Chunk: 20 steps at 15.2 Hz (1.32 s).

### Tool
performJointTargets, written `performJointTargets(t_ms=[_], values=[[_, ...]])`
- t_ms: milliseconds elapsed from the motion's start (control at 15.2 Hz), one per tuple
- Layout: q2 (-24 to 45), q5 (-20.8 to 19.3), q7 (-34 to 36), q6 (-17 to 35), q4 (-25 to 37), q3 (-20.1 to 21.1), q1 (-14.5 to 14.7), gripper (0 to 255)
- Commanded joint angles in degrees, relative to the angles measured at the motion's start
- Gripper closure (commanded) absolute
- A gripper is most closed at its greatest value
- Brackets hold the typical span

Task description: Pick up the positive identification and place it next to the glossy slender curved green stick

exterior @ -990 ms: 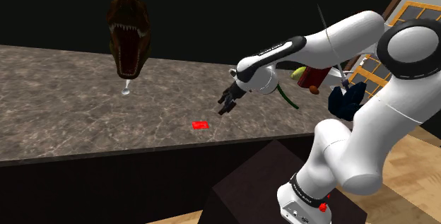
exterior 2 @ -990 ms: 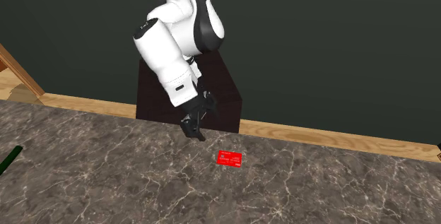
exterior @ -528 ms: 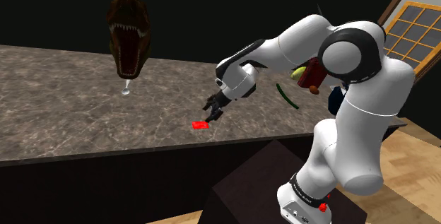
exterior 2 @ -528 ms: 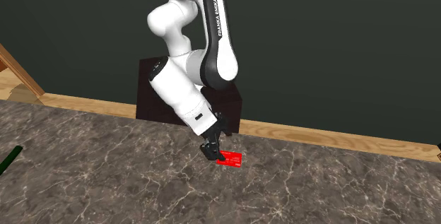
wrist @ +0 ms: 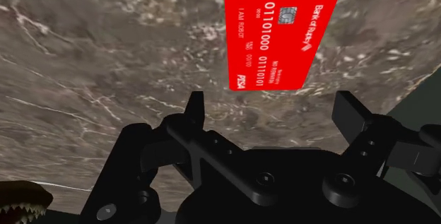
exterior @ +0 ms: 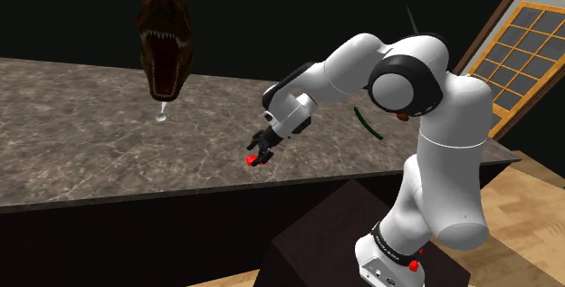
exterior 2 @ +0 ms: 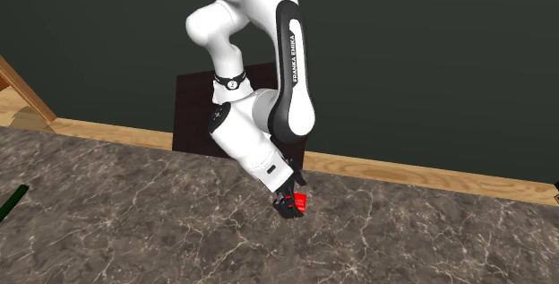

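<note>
Two fingers of the gripper (wrist: 271,101) stand apart, holding nothing; the red card (wrist: 281,39) lies flat on the marble counter (wrist: 106,60) just beyond their tips, centred between them, well apart from the green stick (exterior: 366,122).

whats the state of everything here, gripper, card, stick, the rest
gripper: open, down close to the card, not clasping it
card: flat on the counter, printed face up, not held
green stick: lying on the counter, well apart from the card
dinosaur head: upright, mouth open
</note>
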Motion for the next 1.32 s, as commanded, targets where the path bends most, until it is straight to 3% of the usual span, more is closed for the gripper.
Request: performJointTargets(t_ms=[0, 594, 660, 1254], values=[[1.71, 1.72, -0.88, -0.05, 0.95, 0.86, -0.29, 0], [2.18, 2.15, -1.05, -0.04, 1.23, 1.10, -0.35, 0], [2.18, 2.15, -1.05, -0.04, 1.23, 1.10, -0.35, 255], [2.19, 2.17, -1.06, -0.05, 1.24, 1.08, -0.32, 255]])
